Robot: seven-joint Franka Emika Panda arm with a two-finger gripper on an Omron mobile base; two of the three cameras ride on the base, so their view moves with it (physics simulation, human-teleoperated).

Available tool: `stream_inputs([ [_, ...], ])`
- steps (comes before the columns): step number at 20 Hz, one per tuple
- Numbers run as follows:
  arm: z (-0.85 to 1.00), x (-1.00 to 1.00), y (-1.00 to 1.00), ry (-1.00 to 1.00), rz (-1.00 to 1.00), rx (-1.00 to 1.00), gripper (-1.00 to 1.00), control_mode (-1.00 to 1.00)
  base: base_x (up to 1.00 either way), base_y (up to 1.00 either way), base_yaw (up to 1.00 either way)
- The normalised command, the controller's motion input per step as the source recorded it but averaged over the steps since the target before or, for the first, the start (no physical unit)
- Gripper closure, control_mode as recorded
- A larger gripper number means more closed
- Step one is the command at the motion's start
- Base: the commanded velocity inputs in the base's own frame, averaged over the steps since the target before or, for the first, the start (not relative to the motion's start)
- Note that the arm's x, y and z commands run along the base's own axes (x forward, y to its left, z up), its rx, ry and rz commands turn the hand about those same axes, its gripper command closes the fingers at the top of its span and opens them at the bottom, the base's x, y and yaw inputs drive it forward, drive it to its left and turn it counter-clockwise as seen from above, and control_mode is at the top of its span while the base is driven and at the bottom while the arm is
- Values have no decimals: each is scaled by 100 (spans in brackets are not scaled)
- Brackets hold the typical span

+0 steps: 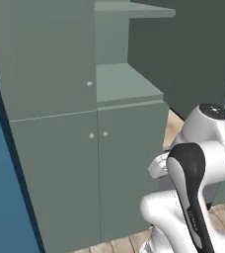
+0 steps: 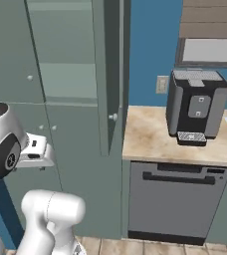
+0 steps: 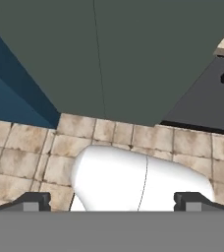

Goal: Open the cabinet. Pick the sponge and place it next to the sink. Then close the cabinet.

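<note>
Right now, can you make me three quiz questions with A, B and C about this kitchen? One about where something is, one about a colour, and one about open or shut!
1. Where does the black coffee machine stand?
A. on the floor
B. on the wooden counter
C. inside the cabinet

2. What colour is the wall beside the cabinet?
A. blue
B. red
C. yellow

3. How is the cabinet's top right door?
A. shut
B. missing
C. swung open

Answers:
1 is B, because the machine sits on the pale wood top above the dishwasher.
2 is A, because the wall is plain blue in the right base view.
3 is C, because the door sticks out toward us and the shelf behind it is showing.
</note>
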Motion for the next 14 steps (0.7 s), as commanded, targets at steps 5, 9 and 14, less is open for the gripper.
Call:
stream_inputs([
  [5, 0, 0, 0, 0, 0, 0, -100, 100, 25, 0, 14],
  [9, 0, 0, 0, 0, 0, 0, -100, 100, 68, 0, -1],
  [14, 0, 0, 0, 0, 0, 0, -100, 100, 46, -5, -11],
])
